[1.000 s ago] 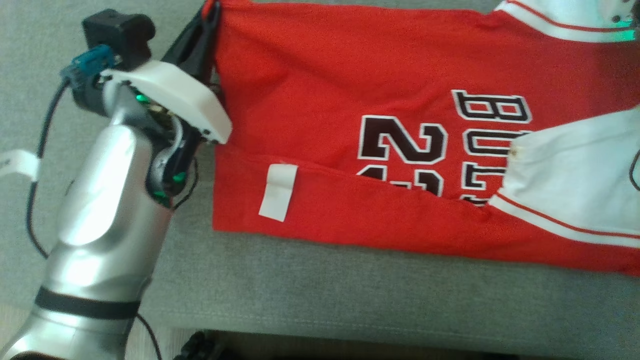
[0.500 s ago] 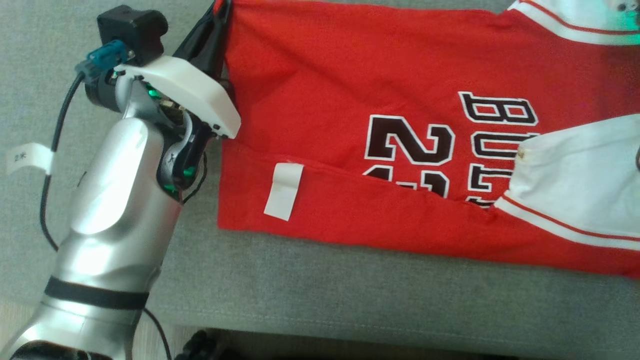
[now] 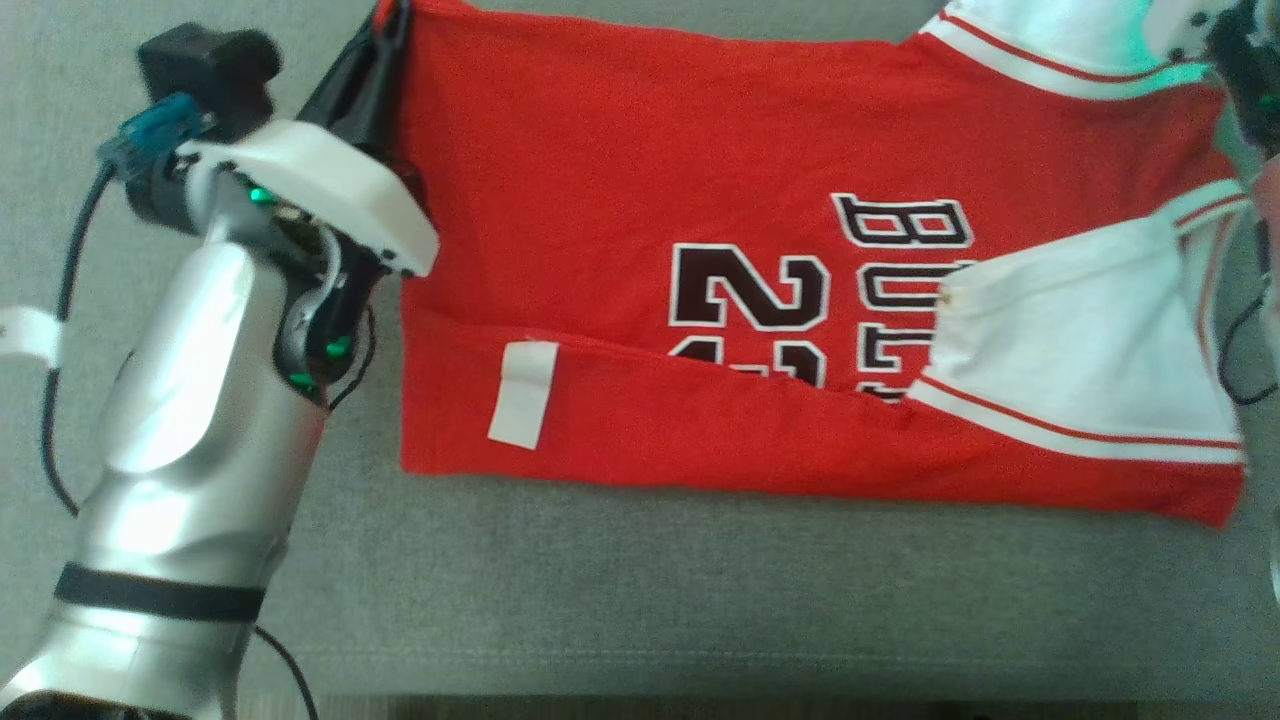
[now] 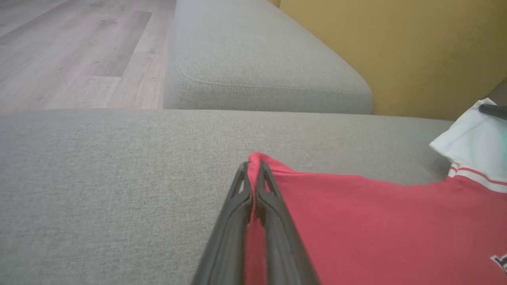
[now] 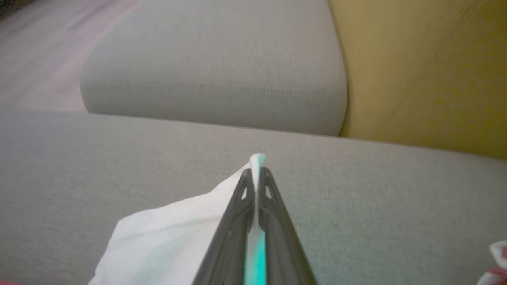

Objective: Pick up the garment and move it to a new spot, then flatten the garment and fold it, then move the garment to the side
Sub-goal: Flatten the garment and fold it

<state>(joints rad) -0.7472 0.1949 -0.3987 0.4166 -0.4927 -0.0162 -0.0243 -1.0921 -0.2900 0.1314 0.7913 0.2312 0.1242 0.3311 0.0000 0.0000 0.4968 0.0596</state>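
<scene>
The garment [image 3: 600,200] is a red jersey with white sleeves and dark number print, lying mostly flat on the grey sofa seat [image 3: 640,600], its near edge folded over. My left gripper [image 3: 385,20] sits at its far left corner. In the left wrist view the left gripper [image 4: 252,168] is shut on a pinch of the garment's [image 4: 356,221] red hem corner. At the far right corner, the right gripper [image 5: 256,172] is shut on the tip of the white sleeve [image 5: 170,237]. The right wrist [image 3: 1240,50] shows in the head view's top right.
A white tag [image 3: 522,393] is stuck on the folded near edge. A second grey cushion [image 4: 257,59] lies beyond the seat, next to a yellow wall [image 4: 396,47] and a wooden floor [image 4: 71,51]. A dark cable [image 3: 60,330] with a white label hangs by my left arm.
The right gripper has closed onto the white sleeve. The head camera has shifted, so the whole garment sits further left in the picture. The left grip on the hem corner is unchanged.
</scene>
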